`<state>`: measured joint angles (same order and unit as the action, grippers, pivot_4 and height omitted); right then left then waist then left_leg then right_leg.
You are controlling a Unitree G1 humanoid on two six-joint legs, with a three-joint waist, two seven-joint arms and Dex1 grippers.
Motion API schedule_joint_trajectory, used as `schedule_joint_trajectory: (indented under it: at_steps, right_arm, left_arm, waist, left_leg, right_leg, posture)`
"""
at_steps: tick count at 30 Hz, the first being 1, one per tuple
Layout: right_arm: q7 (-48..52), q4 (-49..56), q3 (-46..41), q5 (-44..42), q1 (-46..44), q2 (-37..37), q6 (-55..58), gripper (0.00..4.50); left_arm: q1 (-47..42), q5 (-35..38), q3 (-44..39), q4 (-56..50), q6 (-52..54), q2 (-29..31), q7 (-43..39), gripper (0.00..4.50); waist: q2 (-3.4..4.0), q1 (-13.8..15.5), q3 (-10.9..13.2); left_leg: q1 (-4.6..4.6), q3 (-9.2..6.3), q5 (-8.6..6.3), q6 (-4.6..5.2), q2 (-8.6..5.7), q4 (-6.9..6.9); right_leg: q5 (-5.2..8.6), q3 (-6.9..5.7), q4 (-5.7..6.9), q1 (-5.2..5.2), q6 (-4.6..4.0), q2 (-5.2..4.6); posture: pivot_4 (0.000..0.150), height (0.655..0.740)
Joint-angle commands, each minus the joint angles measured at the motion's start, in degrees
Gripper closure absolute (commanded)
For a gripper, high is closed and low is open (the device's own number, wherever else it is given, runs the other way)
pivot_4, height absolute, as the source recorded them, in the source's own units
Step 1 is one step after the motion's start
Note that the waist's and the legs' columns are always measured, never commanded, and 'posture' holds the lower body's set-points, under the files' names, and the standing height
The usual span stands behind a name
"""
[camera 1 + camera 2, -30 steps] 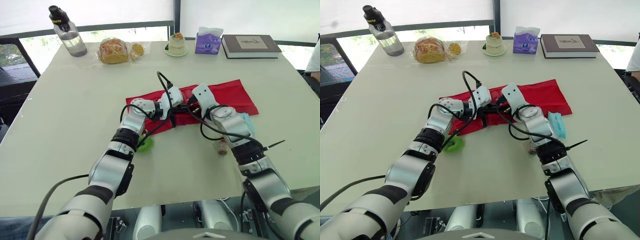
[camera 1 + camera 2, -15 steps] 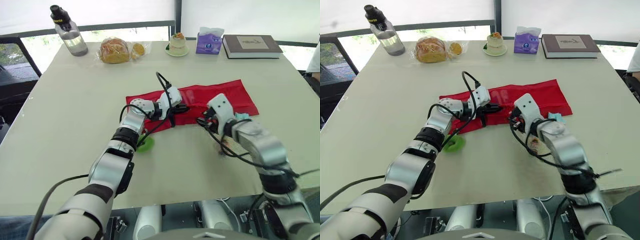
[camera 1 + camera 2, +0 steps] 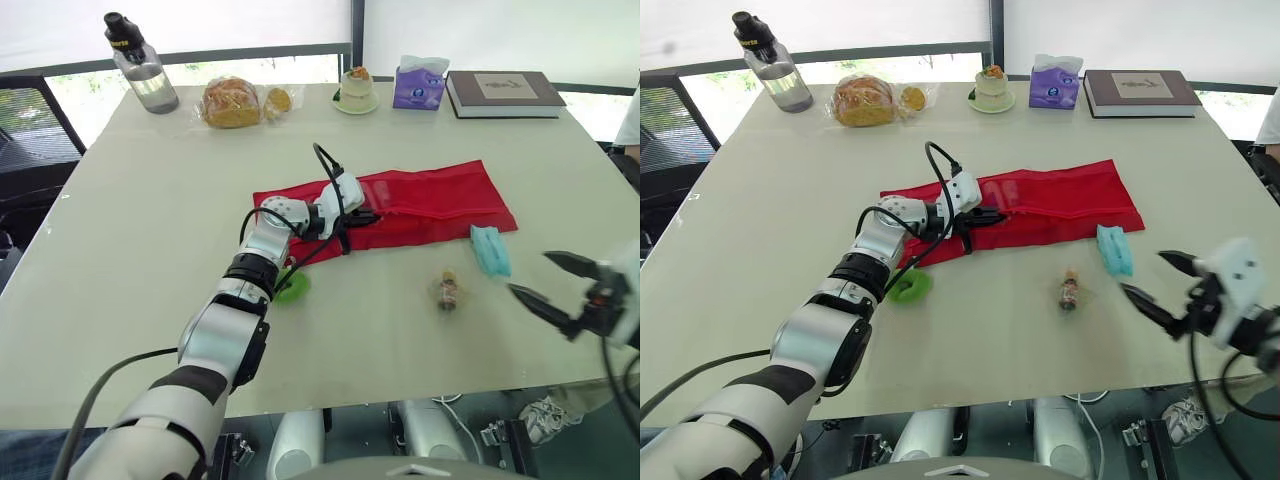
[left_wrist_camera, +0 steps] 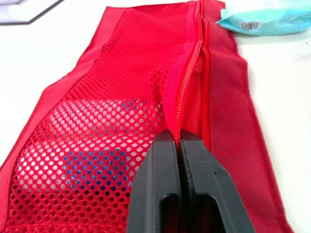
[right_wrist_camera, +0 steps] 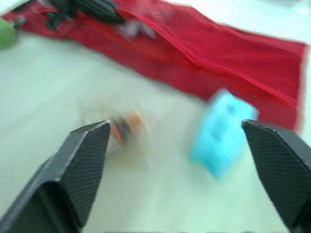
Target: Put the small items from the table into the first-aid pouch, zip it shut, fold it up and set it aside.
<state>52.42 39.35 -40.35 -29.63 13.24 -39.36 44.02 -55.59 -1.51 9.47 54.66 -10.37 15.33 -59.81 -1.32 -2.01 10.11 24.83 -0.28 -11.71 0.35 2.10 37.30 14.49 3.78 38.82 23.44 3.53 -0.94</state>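
One red mesh fabric pouch (image 3: pixel 420 205), laid flat mid-table, zip edge pinched by the clenched left gripper (image 4: pixel 181 141). The right gripper (image 3: pixel 530 275) is held splayed, well apart. One pale-blue flat packet (image 3: pixel 489 250), one small clear-wrapped item (image 3: pixel 447 290): left beside the pouch.

We're seeing the table (image 3: pixel 150 220) carrying: pouch (image 3: pixel 430 200) lying flat in the middle, blue packet (image 3: pixel 489 249) lying just beside its right end, wrapped item (image 3: pixel 447 290) lying near that, green item (image 3: pixel 292 289) sitting near its left end. Bottle (image 3: pixel 140 65), bread (image 3: pixel 232 102), dessert (image 3: pixel 356 90), tissues (image 3: pixel 418 83), book (image 3: pixel 503 92) sitting along the far edge.
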Motion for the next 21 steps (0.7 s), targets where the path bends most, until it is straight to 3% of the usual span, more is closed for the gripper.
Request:
schedule_joint_trajectory:
  at_steps: [1,7,12,21]
  right_arm:
    - [4.65,1.44,-9.58,-7.13,4.49,-2.16,0.43,0.06]
    - [7.97,0.59,-24.43,-20.37,10.83,-3.97,2.68,0.06]
    - [9.92,-0.74,-32.12,-26.22,16.69,-5.59,3.57,0.06]
    - [1.13,4.03,-24.43,-29.7,17.21,-4.69,1.77,0.06]
  left_arm:
    - [-1.83,0.15,-0.57,0.46,-2.14,0.1,-0.23,4.5]
    - [-2.62,-0.32,-1.04,3.16,-3.73,1.03,0.05,4.5]
    - [-3.08,-0.31,-0.84,3.88,-3.97,0.98,-0.6,4.5]
    - [-3.58,-2.45,-0.26,5.82,-6.93,2.4,2.97,4.5]
  waist:
    - [0.0,0.05,0.0]
    - [0.0,0.05,0.0]
    - [-0.01,0.19,0.0]
    - [-0.02,0.11,0.01]
  left_leg:
    - [0.01,-0.02,0.0,0.0,0.01,-0.01]
    - [0.02,0.01,0.0,0.0,0.01,-0.04]
    - [0.02,-0.01,-0.01,0.0,0.01,-0.07]
    - [0.03,0.01,-0.01,0.0,0.01,-0.07]
  right_leg:
    - [0.02,0.0,0.01,0.0,0.03,0.01]
    - [0.07,0.01,-0.04,0.0,0.1,0.01]
    - [0.1,0.0,-0.07,0.0,0.15,0.0]
    - [0.11,0.03,-0.09,0.0,0.17,0.0]
  posture:
    - [0.15,0.74]
    - [0.15,0.74]
    - [0.15,0.74]
    - [0.15,0.74]
